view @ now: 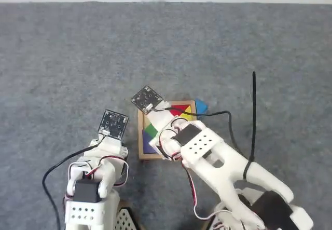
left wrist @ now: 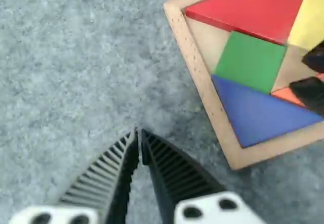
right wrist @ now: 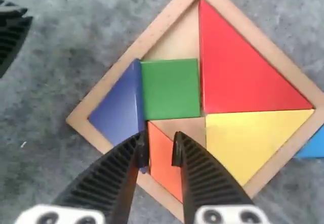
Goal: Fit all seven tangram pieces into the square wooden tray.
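The square wooden tray (view: 141, 136) (right wrist: 78, 120) (left wrist: 198, 77) lies on grey carpet under my right arm (view: 199, 144). A red triangle (right wrist: 238, 67), a yellow triangle (right wrist: 248, 138), a green square (right wrist: 169, 88) and a dark blue piece (right wrist: 119, 110) lie in it. My right gripper (right wrist: 158, 148) is shut on the orange parallelogram (right wrist: 162, 158), which sits next to the blue piece. A light blue piece (view: 201, 106) (right wrist: 314, 145) lies on the carpet just outside the tray's rim. My left gripper (left wrist: 139, 133) is shut on nothing and sits low over the carpet beside the tray.
Bare wood shows in the tray beside the green square (right wrist: 174, 39). A black cable (view: 254, 116) runs over the carpet to the right of the right arm. Open carpet stretches beyond the tray towards the far wall.
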Tool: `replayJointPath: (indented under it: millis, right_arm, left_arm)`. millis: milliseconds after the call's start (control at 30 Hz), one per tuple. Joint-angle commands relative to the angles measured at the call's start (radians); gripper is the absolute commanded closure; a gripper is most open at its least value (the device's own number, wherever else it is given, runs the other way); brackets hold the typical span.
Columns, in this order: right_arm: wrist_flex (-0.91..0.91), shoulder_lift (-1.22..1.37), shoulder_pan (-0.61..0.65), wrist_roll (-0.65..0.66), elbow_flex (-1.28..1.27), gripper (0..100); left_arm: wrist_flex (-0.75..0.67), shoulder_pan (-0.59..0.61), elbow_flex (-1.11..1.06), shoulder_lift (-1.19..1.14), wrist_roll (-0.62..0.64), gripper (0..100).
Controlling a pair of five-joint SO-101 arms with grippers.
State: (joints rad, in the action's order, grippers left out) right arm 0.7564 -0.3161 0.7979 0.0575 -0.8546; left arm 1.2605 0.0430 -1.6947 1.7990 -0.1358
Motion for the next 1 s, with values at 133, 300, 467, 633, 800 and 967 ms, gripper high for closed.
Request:
replayJointPath:
  millis: [133, 300, 467, 633, 800, 967]
  right_arm:
    - [-0.018, -0.048, 0.01, 0.015, -0.006, 91.6]
    - [-0.015, -0.045, 0.01, 0.017, -0.009, 91.6]
    - [-0.024, 0.025, 0.031, 0.069, -0.017, 91.9]
    - [-0.061, 0.097, 0.038, 0.072, -0.009, 91.9]
    - [-0.056, 0.105, 0.035, 0.072, 0.0, 91.9]
    - [-0.054, 0.035, -0.027, 0.068, 0.0, 91.8]
  left_arm:
    - [0.006, 0.005, 0.012, 0.025, 0.008, 99]
    - [0.006, 0.005, 0.012, 0.025, 0.008, 99]
    - [0.006, 0.005, 0.012, 0.025, 0.008, 99]
    - [0.006, 0.005, 0.012, 0.025, 0.008, 99]
    - [0.006, 0.005, 0.012, 0.025, 0.008, 99]
    - [0.006, 0.005, 0.012, 0.025, 0.008, 99]
